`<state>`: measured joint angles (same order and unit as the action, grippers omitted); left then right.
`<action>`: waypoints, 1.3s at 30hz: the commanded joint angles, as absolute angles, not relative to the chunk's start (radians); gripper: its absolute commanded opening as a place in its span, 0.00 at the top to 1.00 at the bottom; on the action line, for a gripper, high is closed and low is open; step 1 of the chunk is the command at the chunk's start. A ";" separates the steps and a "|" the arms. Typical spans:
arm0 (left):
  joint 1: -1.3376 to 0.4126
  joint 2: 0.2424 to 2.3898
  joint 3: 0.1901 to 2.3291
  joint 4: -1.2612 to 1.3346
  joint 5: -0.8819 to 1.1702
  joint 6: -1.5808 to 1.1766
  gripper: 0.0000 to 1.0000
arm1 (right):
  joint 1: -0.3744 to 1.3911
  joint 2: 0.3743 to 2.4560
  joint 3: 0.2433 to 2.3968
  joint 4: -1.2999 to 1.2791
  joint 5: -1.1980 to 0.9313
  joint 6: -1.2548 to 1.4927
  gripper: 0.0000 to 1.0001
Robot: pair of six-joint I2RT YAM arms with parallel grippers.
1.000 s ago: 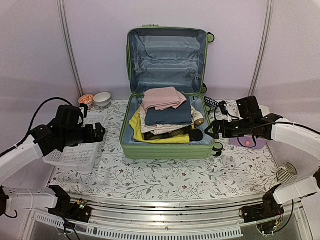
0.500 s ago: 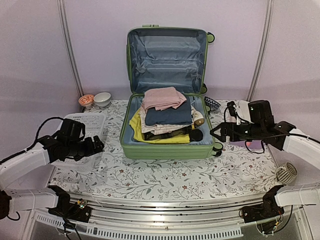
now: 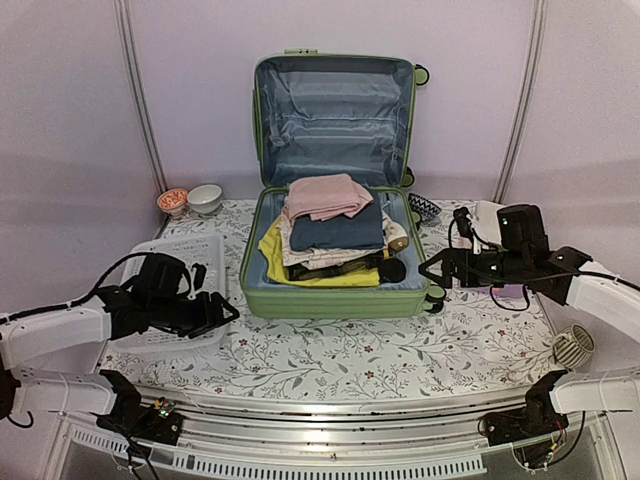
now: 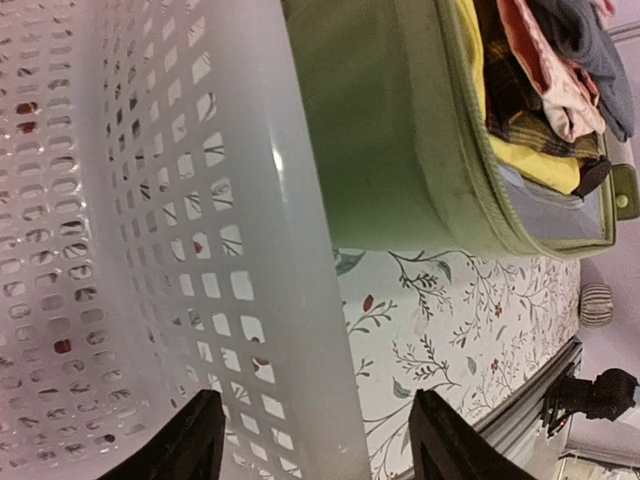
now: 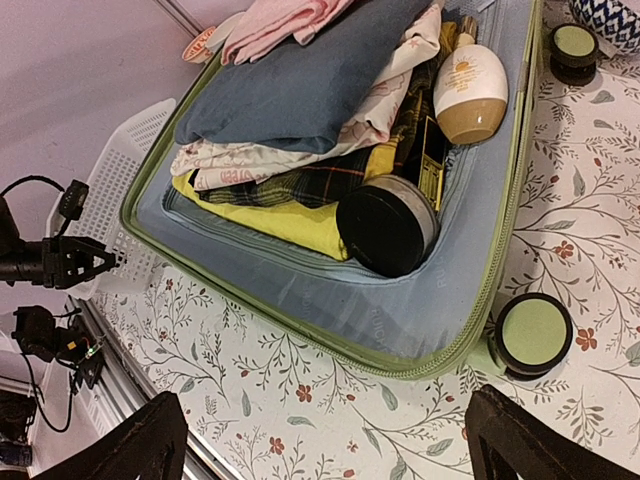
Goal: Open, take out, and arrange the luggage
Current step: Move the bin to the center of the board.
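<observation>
Looking at the luggage [image 3: 335, 300] first: it lies mid-table on the floral cloth [image 3: 330, 360], bottom half flat and the lid standing upright at the back wall, so the opening part looks done. I'd guess the ribbed hard shell is stiff and, packed this full, too heavy to drag by one rim. I'd leave it alone and unload instead.

The pink folded garment [image 3: 322, 196] on top is soft and floppy. I'd pinch it at a folded edge and expect it to sag and maybe pull on the blue folded garment [image 3: 340, 232] under it. The black round jar [image 5: 386, 222] and the cream bottle [image 5: 470, 95] at the right side are rigid and smooth, likely slippery, so I'd grab those across the body.

My right gripper [image 5: 325, 400] hovers off the case's near-right corner with its fingers spread wide around nothing. My left gripper [image 4: 315, 450] is down at the white perforated basket [image 3: 175, 262], fingers apart with the basket's wall between them. I can't see them pressing on it yet.

Compared to a second ago, the left arm has dropped and swung toward the case. The basket now sits a bit closer to the luggage. The right arm has risen a little and backed off slightly. The case and its stack haven't budged.
</observation>
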<state>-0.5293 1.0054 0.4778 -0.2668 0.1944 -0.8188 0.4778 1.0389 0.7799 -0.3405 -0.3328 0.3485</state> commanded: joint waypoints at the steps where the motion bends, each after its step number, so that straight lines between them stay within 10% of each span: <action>1: -0.645 1.031 0.495 -0.193 0.217 -0.886 0.33 | 0.485 1.009 0.747 -0.314 -0.357 0.366 0.01; 16: -0.917 1.112 0.711 -0.334 -0.047 -0.941 0.12 | 0.488 0.991 0.738 -0.325 -0.366 0.377 0.01; 39: -0.915 1.111 0.989 -0.264 -0.186 -0.270 0.11 | 0.480 1.110 0.903 -0.218 -0.371 0.460 0.01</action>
